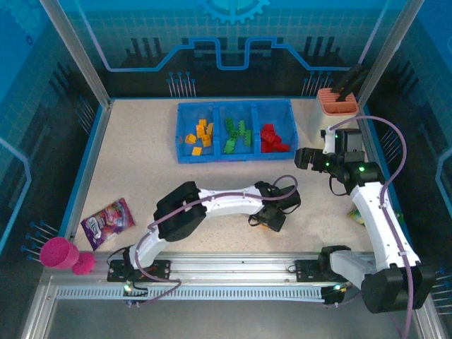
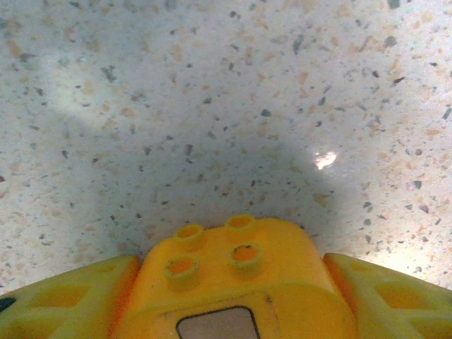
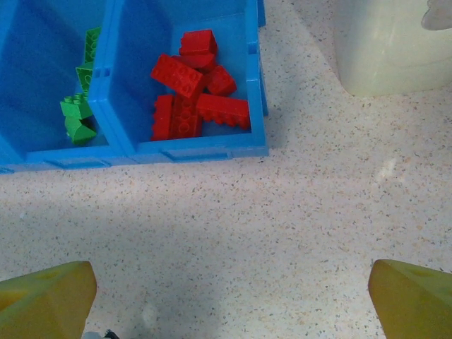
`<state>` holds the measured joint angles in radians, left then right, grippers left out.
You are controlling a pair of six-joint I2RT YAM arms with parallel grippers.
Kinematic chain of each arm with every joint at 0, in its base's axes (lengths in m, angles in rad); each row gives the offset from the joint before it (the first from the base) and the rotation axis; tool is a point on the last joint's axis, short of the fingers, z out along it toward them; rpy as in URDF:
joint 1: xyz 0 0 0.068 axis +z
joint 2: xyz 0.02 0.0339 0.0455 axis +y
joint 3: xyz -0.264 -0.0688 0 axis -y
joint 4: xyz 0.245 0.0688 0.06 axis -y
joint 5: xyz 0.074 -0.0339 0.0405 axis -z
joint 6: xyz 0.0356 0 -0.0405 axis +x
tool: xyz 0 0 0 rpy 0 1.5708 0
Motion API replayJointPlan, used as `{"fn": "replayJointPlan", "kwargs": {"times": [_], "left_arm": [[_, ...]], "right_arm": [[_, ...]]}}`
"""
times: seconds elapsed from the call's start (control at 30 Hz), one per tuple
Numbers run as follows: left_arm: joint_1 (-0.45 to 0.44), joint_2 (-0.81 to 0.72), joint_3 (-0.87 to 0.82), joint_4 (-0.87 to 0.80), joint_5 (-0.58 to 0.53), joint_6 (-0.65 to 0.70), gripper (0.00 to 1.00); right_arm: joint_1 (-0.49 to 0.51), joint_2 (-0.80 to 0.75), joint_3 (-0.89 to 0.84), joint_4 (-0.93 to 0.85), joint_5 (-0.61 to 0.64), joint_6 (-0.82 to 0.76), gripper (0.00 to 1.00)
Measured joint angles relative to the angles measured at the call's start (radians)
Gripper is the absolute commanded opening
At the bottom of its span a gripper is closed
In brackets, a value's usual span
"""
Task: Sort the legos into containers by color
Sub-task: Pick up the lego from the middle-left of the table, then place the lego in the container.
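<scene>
Table [image 1: 141, 169]: a pale speckled top. It carries all the rest.
Left arm [image 1: 212, 205]: it goes from its base at the near left edge out to the right, low over the table. The elbow is bent and the wrist ends before the tray's right compartment, well apart from it.
Right arm [image 1: 378, 219]: it rises from the near right corner and reaches forward. The wrist is turned to the left, toward the right end of the tray.
Blue tray [image 1: 233, 104]: it lies at the far middle of the table, with three compartments side by side.
Left gripper [image 1: 272, 215]: in its wrist view the yellow fingers [image 2: 70, 300] are closed on one orange-yellow brick. Whether the brick touches the table, I cannot tell.
Right gripper [image 1: 305, 157]: the jaws stand wide apart and hold nothing. It is near the tray's right compartment.
Sorted legos: orange-yellow bricks [image 1: 199, 134] in the left compartment, green bricks [image 1: 236, 134] in the middle, red bricks [image 1: 274, 138] in the right, each in a loose heap.
Held brick [image 2: 236, 272]: orange-yellow, rounded, with four studs on top and a pale dark-framed patch near the camera.
</scene>
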<state>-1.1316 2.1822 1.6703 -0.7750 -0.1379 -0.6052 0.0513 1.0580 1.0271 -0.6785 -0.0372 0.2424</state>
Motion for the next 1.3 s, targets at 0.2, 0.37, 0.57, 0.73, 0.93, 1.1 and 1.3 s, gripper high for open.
{"fn": "replayJointPlan", "kwargs": {"times": [0.2, 0.37, 0.57, 0.73, 0.93, 1.1, 1.3], "left_arm": [[0.105, -0.195, -0.183, -0.045, 0.002, 0.045, 0.58], [0.362, -0.445, -0.150, -0.104, -0.043, 0.162, 0.58], [0.642, -0.530, -0.065, -0.048, -0.067, 0.250, 0.58], [0.756, -0.391, 0.024, 0.003, -0.090, 0.290, 0.58], [0.801, -0.097, 0.266, -0.021, -0.162, 0.355, 0.58], [0.831, 0.120, 0.532, -0.078, -0.197, 0.399, 0.59], [0.879, 0.248, 0.712, -0.119, -0.186, 0.395, 0.59]], "right_arm": [[0.000, 0.021, -0.001, 0.015, 0.000, 0.000, 1.00], [0.000, 0.035, -0.023, 0.038, -0.001, 0.001, 1.00], [0.003, 0.082, -0.023, 0.063, -0.007, 0.004, 1.00], [0.019, 0.102, -0.010, 0.070, -0.008, 0.004, 1.00], [0.023, 0.102, 0.016, 0.075, -0.006, 0.004, 1.00], [0.023, 0.121, 0.034, 0.069, 0.002, 0.003, 1.00], [0.023, 0.127, 0.041, 0.058, 0.005, -0.001, 1.00]]}}
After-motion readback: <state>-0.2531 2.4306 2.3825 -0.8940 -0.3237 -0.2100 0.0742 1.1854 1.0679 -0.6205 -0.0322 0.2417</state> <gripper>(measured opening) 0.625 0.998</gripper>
